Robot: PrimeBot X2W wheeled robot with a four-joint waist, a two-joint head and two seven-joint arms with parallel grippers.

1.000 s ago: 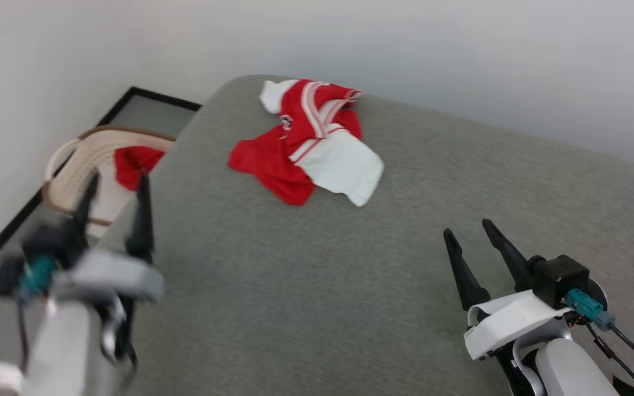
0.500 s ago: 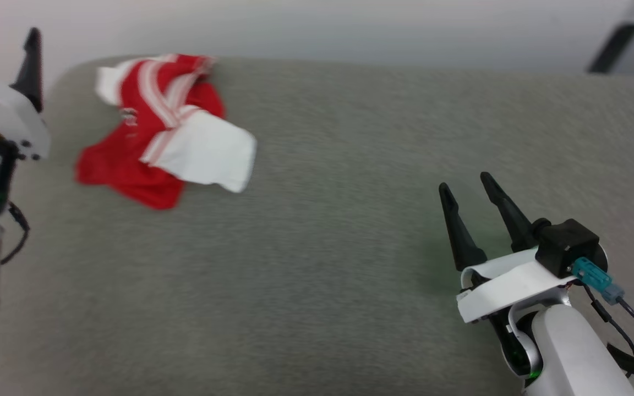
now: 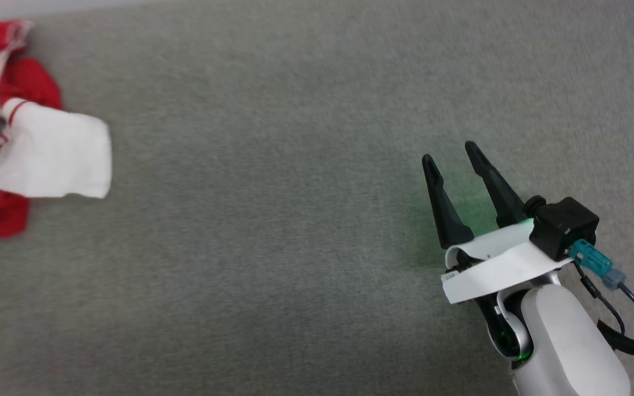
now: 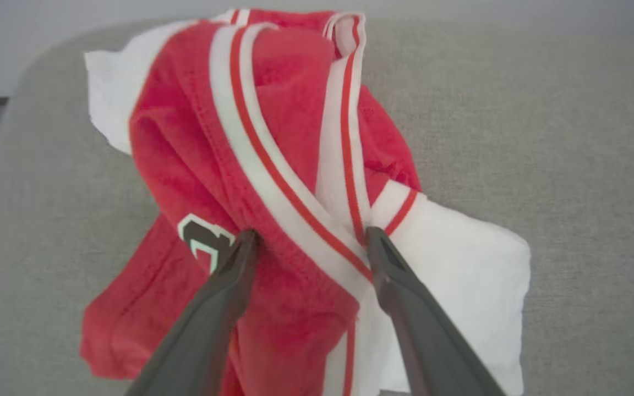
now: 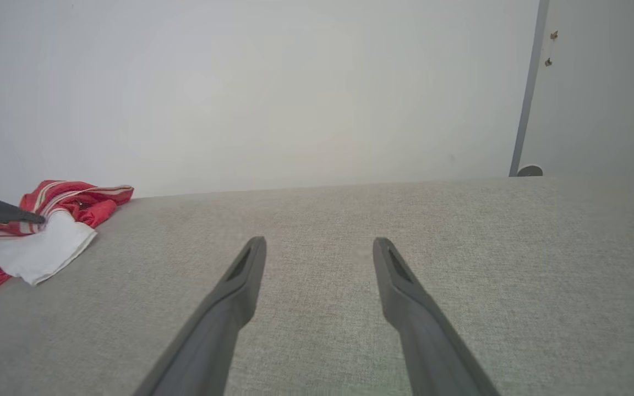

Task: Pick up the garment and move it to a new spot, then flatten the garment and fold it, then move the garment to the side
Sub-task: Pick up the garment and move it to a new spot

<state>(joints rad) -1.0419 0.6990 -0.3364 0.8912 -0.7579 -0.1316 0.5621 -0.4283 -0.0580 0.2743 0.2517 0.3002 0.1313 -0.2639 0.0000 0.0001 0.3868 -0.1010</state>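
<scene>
Red-and-white garment (image 4: 284,137), rumpled, on grey fabric surface (image 3: 295,247)

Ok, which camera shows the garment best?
Left wrist view: the garment lies close up, crumpled, stripes and logo clear, before the open left end effector. Head view crops it at the left edge; right wrist view shows it small, far left.

Grey fabric surface (image 3: 295,247), pale wall (image 5: 240,82) behind; grey door frame (image 5: 526,93) at right

A plain indoor room, perhaps a home: grey upholstered surface (image 5: 460,286), bare white wall (image 5: 295,82), door (image 5: 603,88).
</scene>
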